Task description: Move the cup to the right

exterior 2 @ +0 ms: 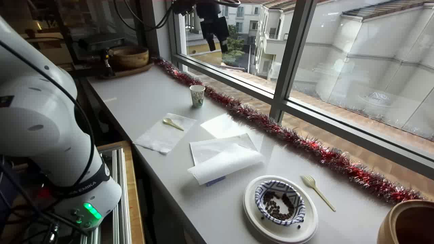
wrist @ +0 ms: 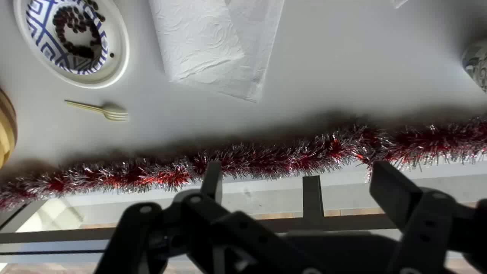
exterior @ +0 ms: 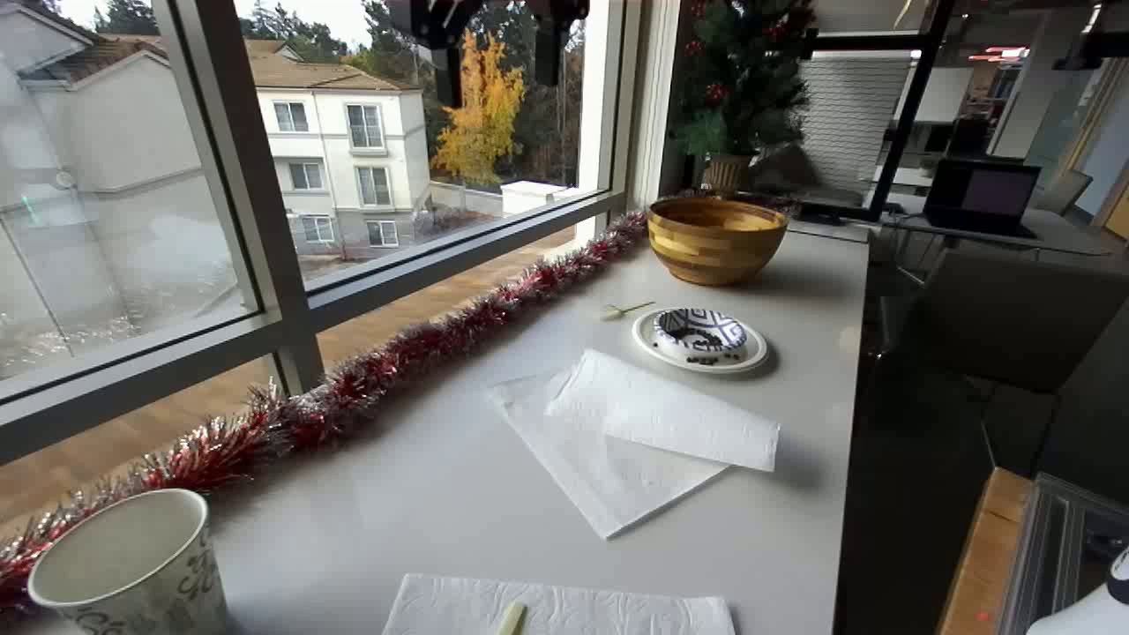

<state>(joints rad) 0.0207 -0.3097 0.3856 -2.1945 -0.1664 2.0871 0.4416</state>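
The off-white patterned paper cup (exterior: 141,564) stands upright on the table beside the garland, cut off by the lower left corner in an exterior view. It also stands in an exterior view (exterior 2: 197,96), behind the napkins. In the wrist view only part of the cup (wrist: 477,64) shows at the right edge. My gripper (wrist: 296,167) is open, with nothing between its fingers. It hangs high above the table by the window in both exterior views (exterior: 498,88) (exterior 2: 218,49), well apart from the cup.
A red and silver garland (exterior 2: 291,135) runs along the window frame (exterior: 291,335). Napkins (exterior: 653,423), a spoon (exterior 2: 173,123), a white plate (exterior 2: 249,210) bearing a patterned bowl of dark beans (exterior 2: 279,203), a fork (exterior 2: 318,193) and a wooden bowl (exterior: 719,242) are on the table.
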